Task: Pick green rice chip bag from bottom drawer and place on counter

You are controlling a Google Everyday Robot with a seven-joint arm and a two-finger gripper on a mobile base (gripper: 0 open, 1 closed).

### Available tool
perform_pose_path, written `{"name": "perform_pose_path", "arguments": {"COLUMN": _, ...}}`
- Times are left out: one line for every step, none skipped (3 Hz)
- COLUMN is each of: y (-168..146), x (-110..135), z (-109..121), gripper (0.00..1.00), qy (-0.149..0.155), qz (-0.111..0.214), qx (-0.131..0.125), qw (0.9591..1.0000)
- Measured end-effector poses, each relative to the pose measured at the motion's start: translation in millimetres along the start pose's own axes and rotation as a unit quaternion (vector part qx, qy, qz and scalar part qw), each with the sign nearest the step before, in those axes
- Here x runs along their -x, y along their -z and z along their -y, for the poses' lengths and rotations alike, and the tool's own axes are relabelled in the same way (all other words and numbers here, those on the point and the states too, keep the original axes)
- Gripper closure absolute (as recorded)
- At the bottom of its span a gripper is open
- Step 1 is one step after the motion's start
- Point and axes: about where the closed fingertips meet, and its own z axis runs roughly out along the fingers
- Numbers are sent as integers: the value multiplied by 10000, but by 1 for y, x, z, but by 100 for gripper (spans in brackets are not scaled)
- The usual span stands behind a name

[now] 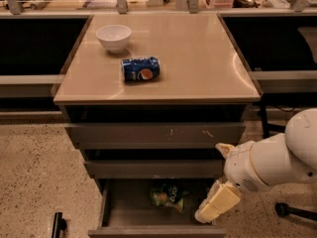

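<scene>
The green rice chip bag [168, 196] lies crumpled inside the open bottom drawer [124, 209], near the back middle. The gripper [216, 204] hangs on the white arm at the drawer's right front corner, just right of the bag and apart from it, holding nothing that I can see. The tan counter [198, 58] tops the drawer cabinet above.
A blue Pepsi can [141, 68] lies on its side on the counter, and a white bowl [114, 36] stands at its back left. The two upper drawers [153, 133] jut out slightly above the bottom one. A dark chair base [292, 210] stands on the floor at the right.
</scene>
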Motion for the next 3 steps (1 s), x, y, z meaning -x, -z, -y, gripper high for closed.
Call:
{"name": "perform_pose_path", "arguments": {"y": -31, "x": -18, "z": -2, "gripper": 0, "qy": -347, "qz": 257, "qx": 63, "qw": 9990}}
{"name": "perform_pose_path", "arguments": {"y": -98, "x": -58, "z": -16, "gripper": 0, "qy": -1030, "qz": 856, "qx": 270, "qw": 9906}}
{"name": "perform_pose_path", "arguments": {"y": -123, "x": -71, "z": -3, "gripper": 0, "qy": -1309, "qz": 1062, "qx": 191, "qw": 9855}}
